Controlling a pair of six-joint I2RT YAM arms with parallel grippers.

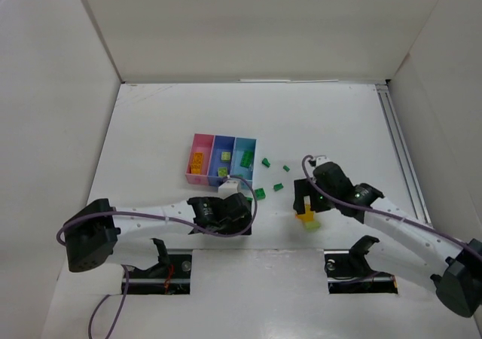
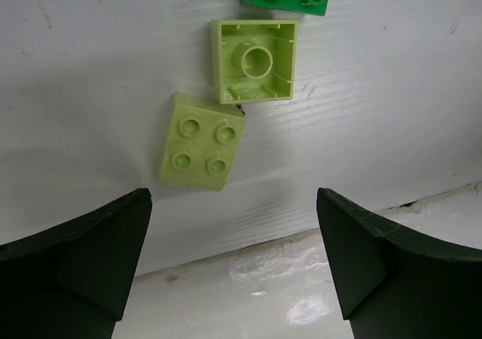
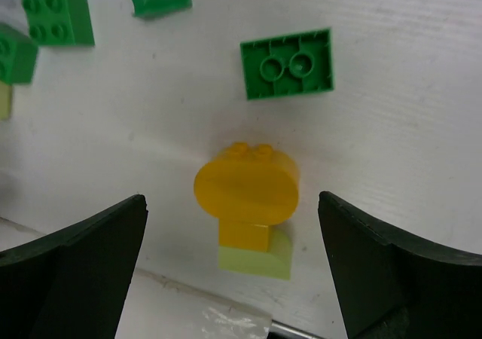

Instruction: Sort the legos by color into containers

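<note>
The right gripper [image 3: 232,207] is wide open and empty over the yellow disc piece [image 3: 247,187], which rests against a lime brick [image 3: 256,262]; the jaws are best centred on the disc alone before closing; the left gripper [image 2: 233,203] is likewise open and empty

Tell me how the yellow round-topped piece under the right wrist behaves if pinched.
The yellow piece looks like rigid, light moulded plastic. Its curved glossy sides may slip between the fingers. It seems perched on a lime brick, so a push may tip it.
</note>
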